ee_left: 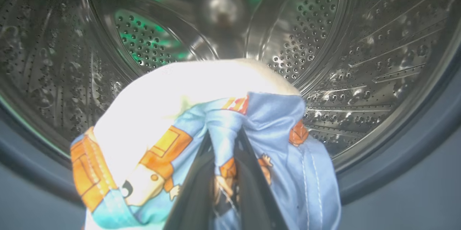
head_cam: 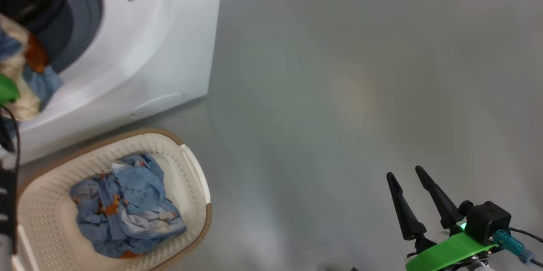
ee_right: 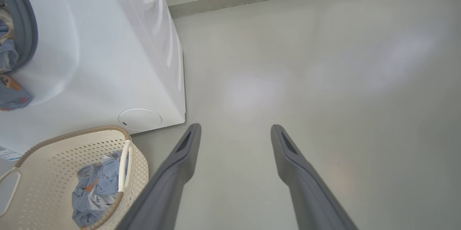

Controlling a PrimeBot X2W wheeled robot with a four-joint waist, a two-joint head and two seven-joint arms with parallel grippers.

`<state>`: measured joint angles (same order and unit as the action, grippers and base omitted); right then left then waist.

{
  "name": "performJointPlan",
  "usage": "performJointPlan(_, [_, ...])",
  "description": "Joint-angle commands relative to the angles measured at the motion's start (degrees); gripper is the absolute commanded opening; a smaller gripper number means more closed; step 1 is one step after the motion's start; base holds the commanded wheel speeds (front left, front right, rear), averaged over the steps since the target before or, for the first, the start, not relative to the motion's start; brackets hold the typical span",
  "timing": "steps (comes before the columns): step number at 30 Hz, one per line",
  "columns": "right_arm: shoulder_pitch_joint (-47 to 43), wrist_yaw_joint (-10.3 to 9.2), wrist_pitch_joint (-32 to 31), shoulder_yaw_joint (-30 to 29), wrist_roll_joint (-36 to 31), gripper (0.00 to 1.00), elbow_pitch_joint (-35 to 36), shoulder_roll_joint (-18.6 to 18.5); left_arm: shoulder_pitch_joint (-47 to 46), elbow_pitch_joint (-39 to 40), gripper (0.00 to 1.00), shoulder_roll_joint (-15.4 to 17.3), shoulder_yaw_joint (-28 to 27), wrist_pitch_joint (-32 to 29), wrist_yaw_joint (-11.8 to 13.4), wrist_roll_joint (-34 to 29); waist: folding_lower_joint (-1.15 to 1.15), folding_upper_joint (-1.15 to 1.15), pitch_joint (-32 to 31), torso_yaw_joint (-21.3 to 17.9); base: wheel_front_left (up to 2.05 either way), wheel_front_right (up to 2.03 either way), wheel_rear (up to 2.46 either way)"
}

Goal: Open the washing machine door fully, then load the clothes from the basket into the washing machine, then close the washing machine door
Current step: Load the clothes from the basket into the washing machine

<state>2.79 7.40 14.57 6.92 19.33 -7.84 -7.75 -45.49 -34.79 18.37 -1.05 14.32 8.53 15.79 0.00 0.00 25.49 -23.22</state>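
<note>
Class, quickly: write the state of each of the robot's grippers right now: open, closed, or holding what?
Left gripper: closed, holding a light-blue printed garment at the washing machine opening.
Right gripper: open, holding nothing, above the floor.

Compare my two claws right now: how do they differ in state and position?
The left claw is shut on a light-blue printed garment; the right claw is open and holds nothing. The left claw points into the steel drum of the washing machine; the right claw hangs over bare floor, to the right of the basket. Both have long dark tapered fingers.
</note>
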Motion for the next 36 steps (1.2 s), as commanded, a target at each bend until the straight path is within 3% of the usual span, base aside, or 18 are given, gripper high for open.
performJointPlan(1, [0.42, 0.09, 0.43, 1.13, 0.83, 1.00, 1.31, -1.82, -4.02, -0.47, 0.00, 2.94, -1.06, 0.58, -0.17, -1.09, 0.00, 0.00, 3.73, -1.36, 0.00, 0.00, 0.00])
performJointPlan(9, [-0.30, 0.09, 0.43, 0.55, 2.11, 1.00, 3.15, -3.72, -13.30, -2.67, 0.00, 3.02, -0.15, 0.66, 0.13, -4.21, 0.00, 0.00, 8.60, -0.14, 0.00, 0.00, 0.00])
performJointPlan(23, [-1.49, 0.09, 0.43, -0.86, 3.57, 1.00, 3.94, -4.65, -20.41, 6.01, 0.00, 2.16, -3.74, 0.67, 2.23, -8.45, 0.00, 0.00, 12.23, 1.04, 0.00, 0.00, 0.00])
performJointPlan(30, [-1.47, 0.09, 0.43, 0.36, 3.48, 1.00, 3.72, -4.68, -21.61, -6.13, 0.02, 0.69, -1.75, 0.67, 1.77, -9.71, 0.00, 0.00, 11.19, 2.05, 0.00, 0.00, 0.00])
performJointPlan(31, [-1.39, 0.09, 0.43, 0.72, 3.57, 1.00, 3.65, -4.68, -22.38, -8.55, 0.32, 0.38, -1.55, 0.67, 1.81, -9.68, 0.00, 0.00, 10.95, 2.29, 0.00, 0.00, 0.00])
performJointPlan(32, [-1.39, 0.09, 0.43, 0.72, 3.57, 1.00, 3.65, -4.68, -22.38, -8.55, 0.32, 0.38, -1.55, 0.67, 1.81, -9.68, 0.00, 0.00, 10.95, 2.29, 0.00, 0.00, 0.00])
performJointPlan(34, [-1.29, 0.09, 0.43, 1.05, 3.71, 1.00, 3.43, -4.78, -23.00, -11.54, 0.49, 0.07, -1.50, 0.67, 2.05, -9.58, 0.00, 0.00, 10.43, 2.66, 0.00, 0.00, 0.00])
performJointPlan(36, [-1.23, 0.09, 0.43, 1.23, 3.79, 1.00, 3.29, -4.84, -23.15, -14.01, 1.00, 0.25, -1.78, 0.67, 2.51, -9.40, 0.00, 0.00, 9.89, 2.92, 0.00, 0.00, 0.00])
